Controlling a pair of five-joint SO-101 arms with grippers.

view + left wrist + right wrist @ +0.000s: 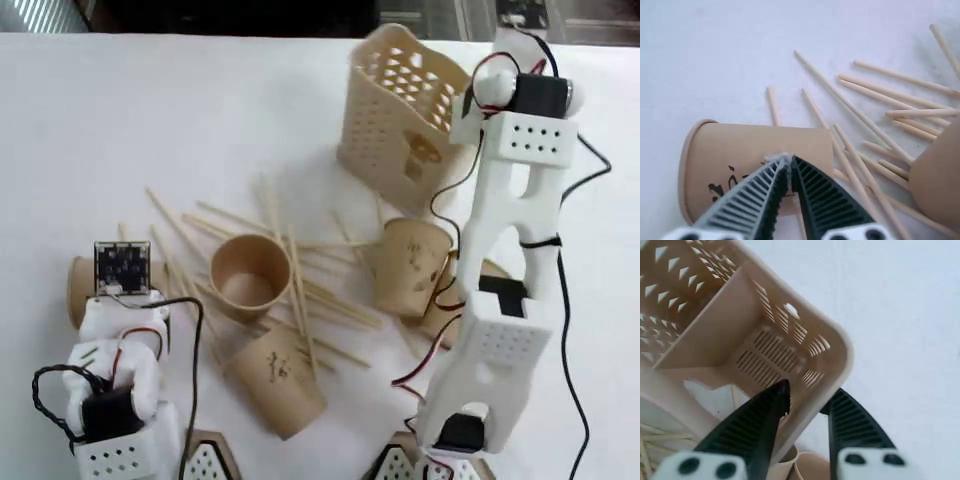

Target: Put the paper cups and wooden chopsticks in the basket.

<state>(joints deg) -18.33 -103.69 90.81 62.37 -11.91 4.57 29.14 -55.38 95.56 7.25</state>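
Note:
A tan perforated basket stands tilted at the back of the table. My right gripper is shut on the basket, one finger inside its wall and one outside. Several paper cups lie among scattered wooden chopsticks: an upright one, one on its side, and one beside the right arm. My left gripper is shut with nothing in it, just above a cup lying on its side, which sits at the far left. Loose chopsticks lie beyond it.
The white table has open room at the back left. Another cup stands close to the left gripper's side. A further cup is partly hidden behind the right arm. Cables hang along both arms.

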